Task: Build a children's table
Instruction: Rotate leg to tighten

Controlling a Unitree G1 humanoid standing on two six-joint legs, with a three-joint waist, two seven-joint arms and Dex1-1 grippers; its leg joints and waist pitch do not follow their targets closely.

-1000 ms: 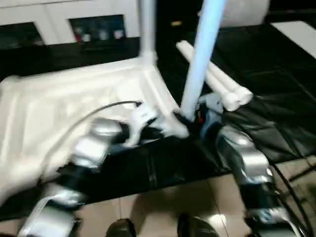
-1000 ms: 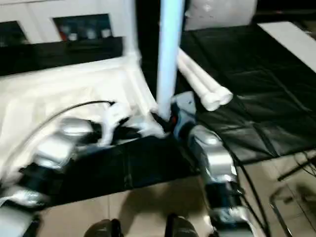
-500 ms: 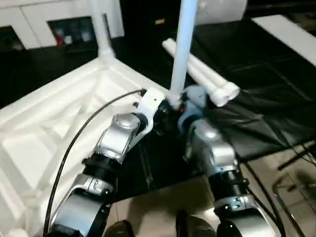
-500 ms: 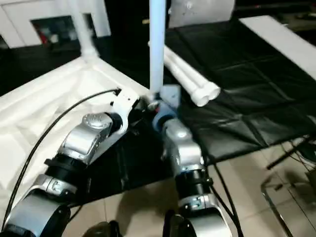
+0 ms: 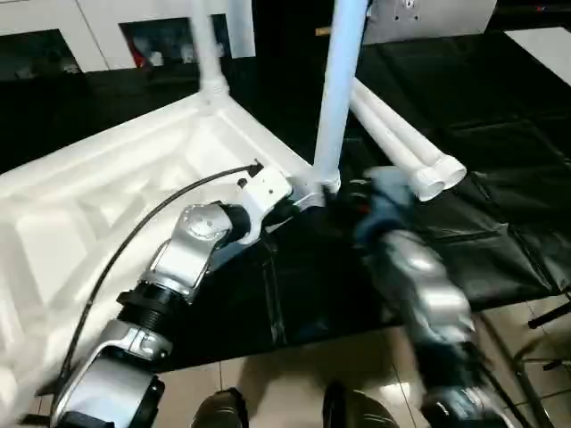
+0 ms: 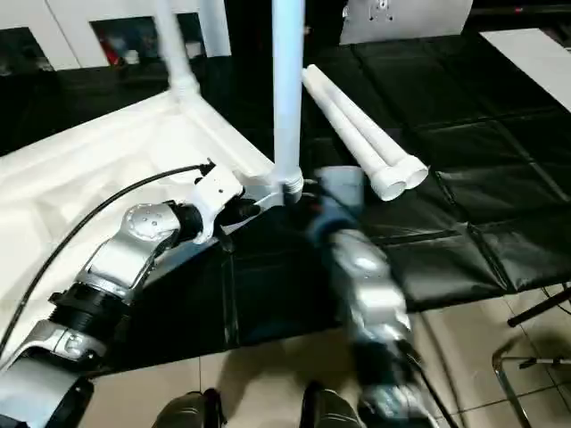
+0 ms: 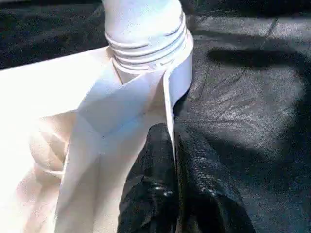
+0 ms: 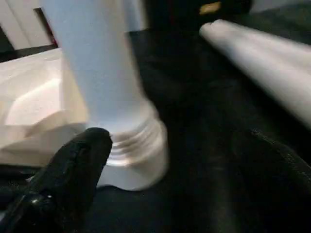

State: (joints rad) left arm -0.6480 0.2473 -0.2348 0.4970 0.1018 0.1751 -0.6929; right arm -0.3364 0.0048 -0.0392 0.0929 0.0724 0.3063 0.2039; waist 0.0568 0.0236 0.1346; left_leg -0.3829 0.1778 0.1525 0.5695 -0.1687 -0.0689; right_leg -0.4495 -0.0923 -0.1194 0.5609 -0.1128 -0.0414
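Note:
The children's table top (image 5: 107,196) lies upside down on the black mat, ribbed underside up. One white leg (image 5: 207,45) stands in the far corner socket. Another leg (image 5: 337,89) stands in the near corner socket, with its thread (image 7: 146,46) showing above the socket. My left gripper (image 7: 172,160) is shut on the thin rim of the table top just below that socket. My right gripper (image 8: 175,145) is open. Its fingers (image 8: 68,179) stand wide apart in front of the leg's base (image 8: 131,150) and touch nothing. Two loose legs (image 5: 401,143) lie side by side on the mat.
The black mat-covered workbench (image 5: 500,178) stretches to the right of the loose legs. Its front edge (image 5: 339,334) runs just below my forearms, with tiled floor beneath. White cabinets (image 5: 107,27) stand behind the table top. A metal frame (image 6: 526,374) is on the floor at the lower right.
My right gripper has opened and drawn back from the near leg's base. The left gripper stays pinched on the rim. The camera has shifted.

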